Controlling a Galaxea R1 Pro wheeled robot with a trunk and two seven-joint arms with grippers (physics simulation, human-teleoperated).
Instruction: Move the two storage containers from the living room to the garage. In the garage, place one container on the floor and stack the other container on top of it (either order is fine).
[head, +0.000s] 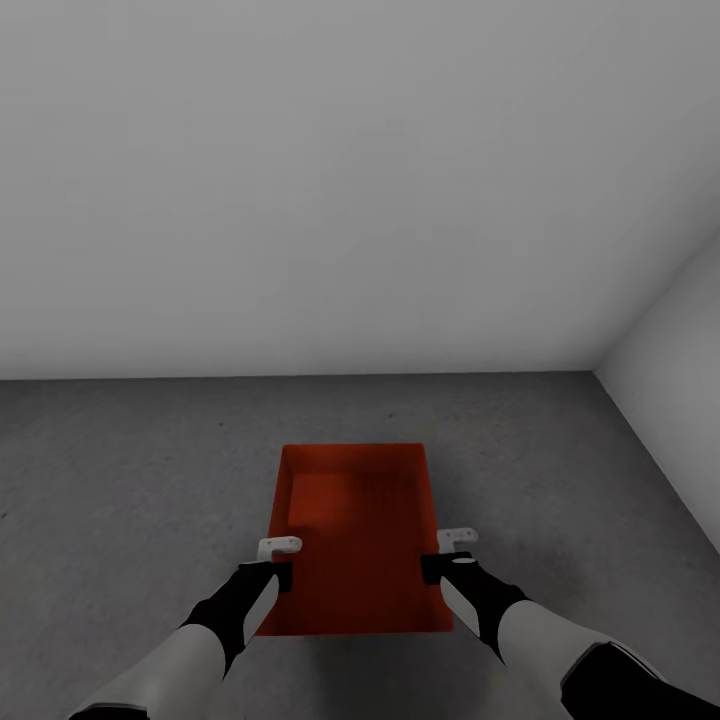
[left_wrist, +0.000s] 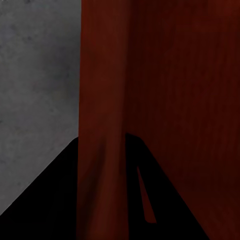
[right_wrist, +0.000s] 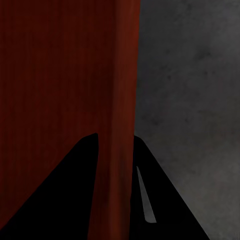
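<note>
Red-orange storage container (head: 355, 540) hangs between both arms over the grey concrete floor (head: 120, 470) of the garage, near a wall corner. The left gripper (head: 277, 560) pinches its left wall, the right gripper (head: 447, 552) its right wall. Its long axis points straight ahead, opening upward

Matt red-orange plastic container (head: 360, 540); mottled, smooth grey concrete floor (head: 130, 480).

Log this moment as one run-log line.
room: garage | container: over concrete floor | left gripper: shut on wall | right gripper: shut on wall
</note>
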